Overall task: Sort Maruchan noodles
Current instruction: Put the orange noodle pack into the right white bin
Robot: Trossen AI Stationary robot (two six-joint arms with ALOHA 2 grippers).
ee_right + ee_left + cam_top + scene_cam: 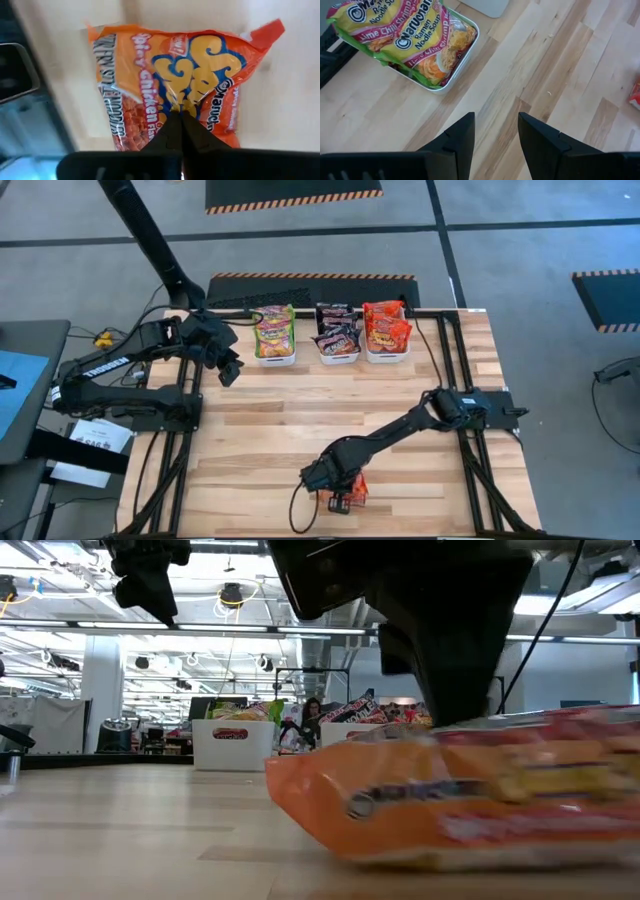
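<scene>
Item in hand: orange packet point(170, 85), printed "Spicy Chicken", held just off the table point(300, 430) at its near edge, well apart from the tubs.
Right gripper point(179, 114): lifting the packet, fingers drawn together and pinching the wrapper at its middle; probably a central pinch so the flat pack lifts level.
Left gripper point(495, 131): fingers parted, holding nothing, hovering over bare wood just beside the green tub; appears to be waiting.
Left tub point(275, 358): white, holds green-edged packets point(415, 37) reading "Lime Chili Shrimp".
Middle tub point(338, 356): white, holds black packets point(335, 330).
Right tub point(388, 354): white, holds red-orange packets point(385, 325); judged the destination for the pinched one, by colour.
Progress: nearly sorted; only this packet shows outside the tubs.
Risk: thin wrapper could slip from so small a pinch.
</scene>
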